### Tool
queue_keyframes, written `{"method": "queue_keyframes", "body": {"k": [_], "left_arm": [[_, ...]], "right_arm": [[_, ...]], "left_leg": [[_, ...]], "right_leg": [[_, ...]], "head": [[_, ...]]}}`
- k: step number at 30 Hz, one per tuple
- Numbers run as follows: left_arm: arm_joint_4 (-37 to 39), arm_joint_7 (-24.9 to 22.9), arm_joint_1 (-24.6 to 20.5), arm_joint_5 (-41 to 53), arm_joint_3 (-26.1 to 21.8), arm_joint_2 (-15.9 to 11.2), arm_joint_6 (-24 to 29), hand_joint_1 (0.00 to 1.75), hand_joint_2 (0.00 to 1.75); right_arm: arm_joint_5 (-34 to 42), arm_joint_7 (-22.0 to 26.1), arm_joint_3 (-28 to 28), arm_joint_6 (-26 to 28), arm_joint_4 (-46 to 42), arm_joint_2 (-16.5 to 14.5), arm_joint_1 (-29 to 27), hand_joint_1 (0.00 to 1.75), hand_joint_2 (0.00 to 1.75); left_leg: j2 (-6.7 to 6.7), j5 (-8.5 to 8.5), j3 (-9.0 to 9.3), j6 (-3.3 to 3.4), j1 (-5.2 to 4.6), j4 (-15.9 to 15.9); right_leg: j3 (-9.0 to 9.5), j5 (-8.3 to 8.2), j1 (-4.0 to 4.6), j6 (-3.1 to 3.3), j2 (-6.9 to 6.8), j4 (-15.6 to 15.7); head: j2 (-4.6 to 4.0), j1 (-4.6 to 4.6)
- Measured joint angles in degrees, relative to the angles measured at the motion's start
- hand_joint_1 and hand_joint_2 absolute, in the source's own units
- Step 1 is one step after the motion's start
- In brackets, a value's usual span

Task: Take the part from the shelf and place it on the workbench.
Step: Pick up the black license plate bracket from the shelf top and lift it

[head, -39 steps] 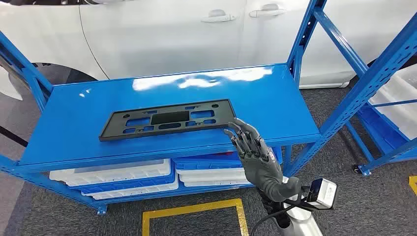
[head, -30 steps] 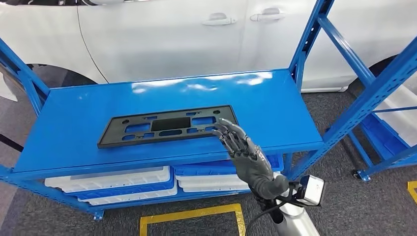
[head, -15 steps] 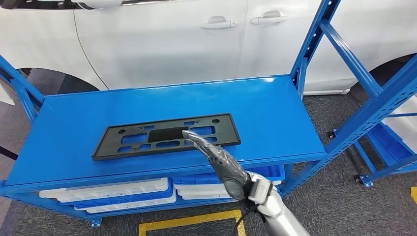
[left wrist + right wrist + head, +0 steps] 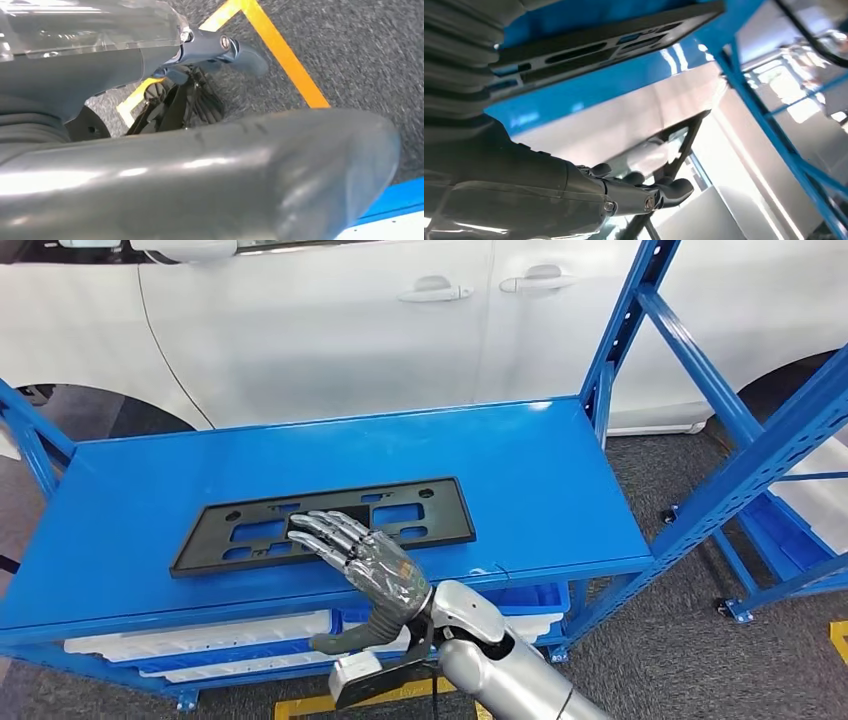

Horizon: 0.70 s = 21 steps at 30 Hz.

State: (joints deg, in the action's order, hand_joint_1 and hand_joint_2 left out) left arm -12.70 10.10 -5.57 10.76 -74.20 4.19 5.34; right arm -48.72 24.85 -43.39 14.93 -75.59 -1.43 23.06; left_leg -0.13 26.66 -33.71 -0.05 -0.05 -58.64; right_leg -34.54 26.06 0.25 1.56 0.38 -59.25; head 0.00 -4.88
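The part is a flat black plate with cut-outs [image 4: 425,515], lying on the top board of the blue shelf [image 4: 540,465] near its front edge. My right hand [image 4: 365,560] reaches in from below over the middle of the plate's near edge. Its fingers [image 4: 320,530] stretch out flat above the plate, and the thumb [image 4: 345,640] hangs apart in front of the shelf edge, so it holds nothing. In the right wrist view the plate [image 4: 614,37] is seen at a slant above the fingers. My left hand [image 4: 200,175] hangs over the floor and holds nothing.
White and blue bins [image 4: 200,635] sit on the level below the top board. A white car [image 4: 350,320] stands close behind the shelf. A second blue rack [image 4: 770,430] rises at the right. Yellow tape [image 4: 300,708] marks the grey floor in front.
My right hand has moved left from the plate's right end to its middle and turned over, so the thumb now points down. The camera has shifted a little.
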Motion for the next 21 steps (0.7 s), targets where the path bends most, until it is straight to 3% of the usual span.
{"method": "queue_keyframes", "body": {"k": [3, 5, 7, 8, 9, 10, 12, 14, 18, 19, 21], "left_arm": [[0.0, 0.2, 0.0, 0.0, 0.0, 0.1, 0.0, 0.00, 0.00], [0.0, 0.3, 0.0, -0.1, 0.1, 0.2, 0.1, 0.00, 0.00], [0.0, 0.3, 0.0, -0.1, 0.1, 0.2, 0.1, 0.00, 0.00], [0.0, 0.3, 0.0, -0.1, 0.1, 0.2, 0.2, 0.00, 0.00], [0.0, 0.3, 0.1, -0.1, 0.1, 0.2, 0.2, 0.00, 0.00], [0.0, 0.3, 0.1, -0.1, 0.1, 0.2, 0.2, 0.00, 0.00], [0.0, 0.3, 0.1, -0.1, 0.1, 0.3, 0.2, 0.00, 0.00], [0.0, 0.3, 0.1, -0.1, 0.1, 0.4, 0.1, 0.00, 0.00], [0.0, 0.4, 0.1, -0.1, 0.2, 0.4, -0.1, 0.00, 0.00], [0.0, 0.4, 0.1, -0.1, 0.3, 0.4, -0.2, 0.00, 0.00], [0.0, 0.4, 0.2, -0.1, 0.3, 0.4, -0.2, 0.00, 0.00]], "right_arm": [[-9.6, -4.8, -3.2, 5.4, 3.5, -1.3, 2.5, 0.00, 1.75], [-13.4, -7.6, -5.0, 7.9, 6.1, -2.2, 4.1, 0.00, 1.75], [-15.0, -9.0, -6.3, 9.0, 8.4, -2.9, 5.0, 0.00, 1.75], [-15.3, -9.4, -6.7, 9.2, 9.4, -3.1, 5.2, 0.00, 1.75], [-15.5, -9.5, -7.1, 9.3, 10.2, -3.3, 5.4, 0.00, 1.75], [-15.7, -9.7, -7.4, 9.5, 10.9, -3.5, 5.7, 0.00, 1.75], [-16.9, -10.7, -7.9, 10.0, 11.9, -4.0, 6.5, 0.00, 1.75], [-19.0, -12.6, -8.3, 10.6, 13.1, -4.7, 7.5, 0.00, 1.75], [-22.3, -15.5, -8.7, 10.9, 16.9, -6.7, 9.3, 0.00, 1.75], [-22.9, -15.8, -8.7, 10.9, 18.1, -7.3, 9.8, 0.00, 1.75], [-23.5, -16.3, -8.9, 11.1, 20.5, -8.5, 10.7, 0.00, 1.75]], "left_leg": [[0.07, -1.19, 0.54, 0.67, 0.41, 0.9], [0.20, -1.60, 0.79, 1.04, 0.63, 1.4], [0.18, -1.61, 0.74, 1.18, 0.63, 1.4], [0.15, -1.58, 0.74, 1.18, 0.63, 1.4], [0.10, -1.54, 0.76, 1.14, 0.64, 1.3], [0.04, -1.46, 0.78, 1.06, 0.65, 1.2], [-0.03, -1.13, 0.75, 0.70, 0.56, 0.8], [-0.05, -0.85, 0.57, 0.14, 0.41, 0.5], [0.00, -0.24, 0.43, -1.19, 0.62, 0.0], [0.01, 0.84, -0.25, -1.51, 0.68, -1.6], [0.02, 4.24, -3.17, -2.06, 0.84, -8.1]], "right_leg": [[-0.24, 0.84, 0.10, -1.03, -0.04, -0.8], [-2.33, 3.77, -0.09, -1.61, -0.10, -5.5], [-5.72, 6.95, -0.42, -2.06, -0.11, -12.7], [-6.76, 7.35, -0.57, -2.24, -0.12, -14.8], [-6.82, 6.66, -0.73, -2.37, -0.14, -14.9], [-5.80, 5.01, -0.87, -2.42, -0.17, -12.7], [-2.07, 1.46, -0.93, -2.19, -0.21, -5.0], [0.07, 0.18, -0.73, -1.60, -0.18, -0.4], [0.42, -0.06, -0.70, -0.24, -0.11, 0.6], [0.55, -0.22, -0.85, 0.07, -0.15, 0.9], [0.68, -0.32, -0.91, 0.40, -0.24, 1.1]], "head": [[0.00, 0.01], [0.00, 0.01], [0.00, 0.01], [0.00, 0.01], [0.00, 0.01], [0.00, 0.01], [0.00, 0.01], [0.00, 0.00], [0.00, 0.00], [0.00, 0.00], [0.00, -0.01]]}}
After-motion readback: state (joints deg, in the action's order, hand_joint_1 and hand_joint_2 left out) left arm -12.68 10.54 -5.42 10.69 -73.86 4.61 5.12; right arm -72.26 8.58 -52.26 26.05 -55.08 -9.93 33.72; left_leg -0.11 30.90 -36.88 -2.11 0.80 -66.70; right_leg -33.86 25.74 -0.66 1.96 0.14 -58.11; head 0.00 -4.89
